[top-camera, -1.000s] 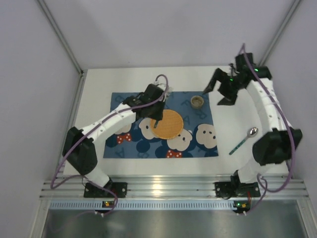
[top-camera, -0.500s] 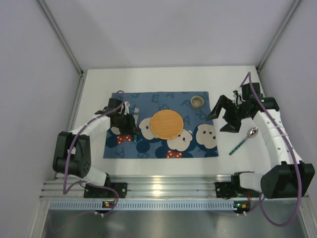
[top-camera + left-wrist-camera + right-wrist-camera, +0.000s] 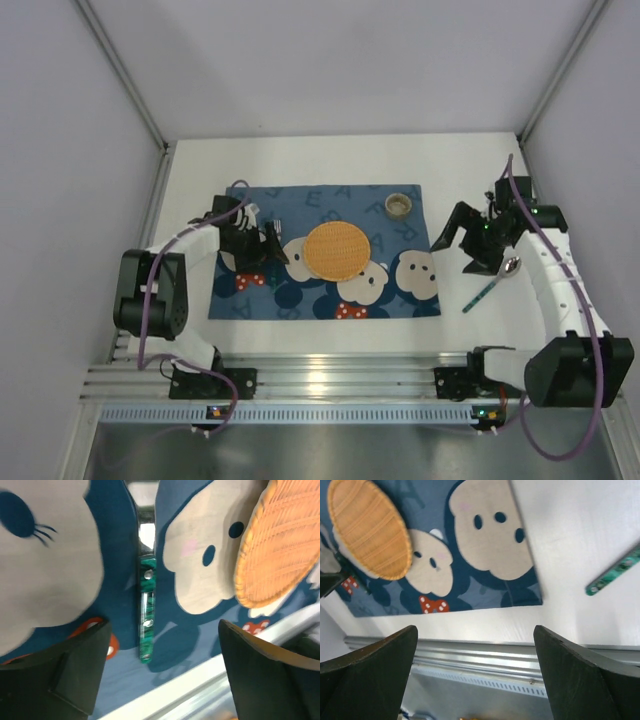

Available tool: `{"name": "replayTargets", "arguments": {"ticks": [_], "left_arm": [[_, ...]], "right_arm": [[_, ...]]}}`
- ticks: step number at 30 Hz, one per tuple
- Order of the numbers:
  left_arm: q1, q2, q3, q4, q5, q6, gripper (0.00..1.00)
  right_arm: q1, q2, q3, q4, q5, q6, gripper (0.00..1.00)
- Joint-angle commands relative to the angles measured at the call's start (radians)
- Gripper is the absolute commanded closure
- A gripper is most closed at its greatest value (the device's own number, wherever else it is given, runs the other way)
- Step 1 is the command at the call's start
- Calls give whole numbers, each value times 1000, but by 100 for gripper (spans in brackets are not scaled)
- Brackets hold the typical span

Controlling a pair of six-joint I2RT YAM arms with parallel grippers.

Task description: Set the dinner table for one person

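Dinner table [image 3: 190,180]: white top, takes up the whole workspace, both arm bases at its 6 o'clock edge. It carries everything else.

Mat [image 3: 300,205]: blue bear print, flat at the table's centre. It marks out the one place setting.

Plate [image 3: 337,250]: orange woven round in the middle of the mat, so it anchors the setting.

Left gripper [image 3: 162,625]: low over the mat at the plate's 9 o'clock. Jaws spread wide and holding nothing. Wrist view shows both fingers [image 3: 75,670] standing clear on either side of the fork.

Right gripper [image 3: 475,630]: jaws fully apart and empty. It hovers off the mat's 3 o'clock edge, near the spoon's bowl end. Probably lining up on the spoon as the next pick.

Spoon [image 3: 493,283]: green handle, lying slanted on bare table, bowl toward 1 o'clock. It sits at roughly 4 o'clock of the plate, off the mat, so it looks not yet placed.

Fork [image 3: 146,630]: green handle, metal neck. It lies flat on the mat just beside the plate's 9 o'clock edge, apart from the rim and running roughly 12 to 6. That's the usual fork side, so this step reads as done.

Cup [image 3: 399,205]: small, upright near the mat's 1 o'clock corner, in the drink spot above the plate. Contents can't be made out.

Judgement: setting mostly laid, spoon left to do.
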Motion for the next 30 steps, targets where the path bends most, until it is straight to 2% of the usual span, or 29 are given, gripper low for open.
{"name": "replayTargets", "arguments": {"ticks": [1,5,6,9,13,26,30], "left_arm": [[8,-72,38,-17,9,24,2],[8,-146,56,-83,8,13,2],[8,-164,55,-88,15,12,2],[8,-232,38,-102,70,10,2],[8,-287,4,-102,106,6,2],[8,-319,10,-126,81,12,2],[8,-327,3,-125,80,-5,2]], "right_arm": [[-56,26,16,-13,143,-37,0],[-174,81,22,-61,243,-34,0],[-237,104,16,-64,264,-35,0],[-329,159,-19,-52,326,-46,0],[-351,231,-71,11,395,-51,0],[-337,466,-93,180,423,2,47],[-328,492,-131,231,410,-8,52]]}}
